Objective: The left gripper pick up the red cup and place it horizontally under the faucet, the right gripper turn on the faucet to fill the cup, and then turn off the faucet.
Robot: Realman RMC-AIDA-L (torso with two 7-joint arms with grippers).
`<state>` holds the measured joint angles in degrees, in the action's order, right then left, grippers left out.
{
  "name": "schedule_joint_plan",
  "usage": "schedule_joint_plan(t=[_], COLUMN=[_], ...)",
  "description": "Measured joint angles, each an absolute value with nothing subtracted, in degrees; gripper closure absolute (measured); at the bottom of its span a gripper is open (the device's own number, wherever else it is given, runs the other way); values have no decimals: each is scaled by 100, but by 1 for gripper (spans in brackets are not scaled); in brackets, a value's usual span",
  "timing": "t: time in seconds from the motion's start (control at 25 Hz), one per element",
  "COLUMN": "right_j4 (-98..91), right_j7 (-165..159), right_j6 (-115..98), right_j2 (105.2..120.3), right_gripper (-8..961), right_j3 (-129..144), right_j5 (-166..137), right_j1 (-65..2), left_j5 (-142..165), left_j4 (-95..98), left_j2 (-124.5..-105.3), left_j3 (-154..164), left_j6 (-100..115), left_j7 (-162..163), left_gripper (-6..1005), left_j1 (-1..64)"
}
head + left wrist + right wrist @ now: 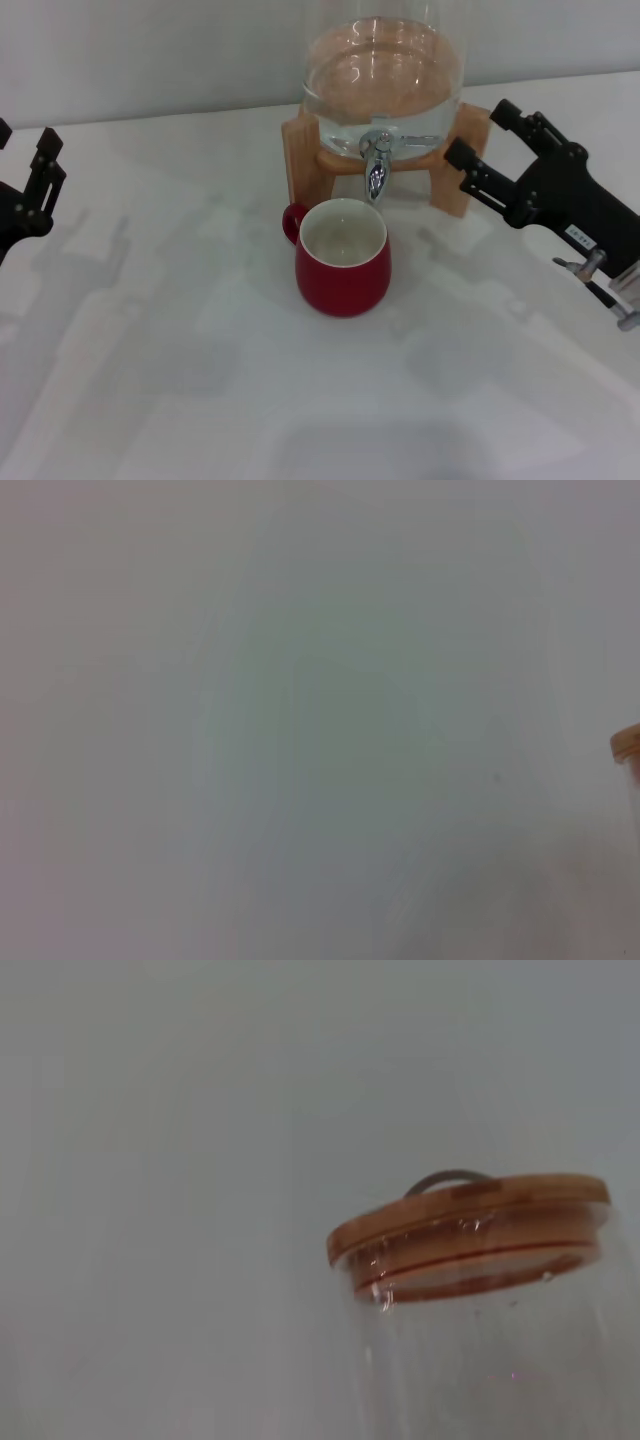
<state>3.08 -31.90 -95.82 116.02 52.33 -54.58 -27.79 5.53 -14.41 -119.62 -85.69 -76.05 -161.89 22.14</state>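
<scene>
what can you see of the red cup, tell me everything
The red cup is a squat, rounded, glossy dark-red mug, ceramic by its look, with a cream-white inside that looks empty. It stands upright on the white table, directly below the faucet, its small loop handle toward the robot's left. Neither gripper touches it.

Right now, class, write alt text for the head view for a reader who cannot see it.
A red cup stands upright on a white table under the faucet of a glass water dispenser. The left gripper and right gripper are apart, jaws open.
</scene>
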Motion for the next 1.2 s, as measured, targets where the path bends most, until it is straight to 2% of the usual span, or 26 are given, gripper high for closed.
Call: schedule_joint_plan(t=[1.2], right_j4=[298], right_j7=[-3193], right_j6=[-8973], right_j2=[11619], right_gripper=[111], right_j3=[5643], right_j5=[-5546], right_j1=[-3052], left_j5=[560], left_j4=[-1441], left_j2=[-11944], left_j3=[-8569], left_j6=[-7501], left_j7=[-16189], left_gripper=[485], left_j1=[2294])
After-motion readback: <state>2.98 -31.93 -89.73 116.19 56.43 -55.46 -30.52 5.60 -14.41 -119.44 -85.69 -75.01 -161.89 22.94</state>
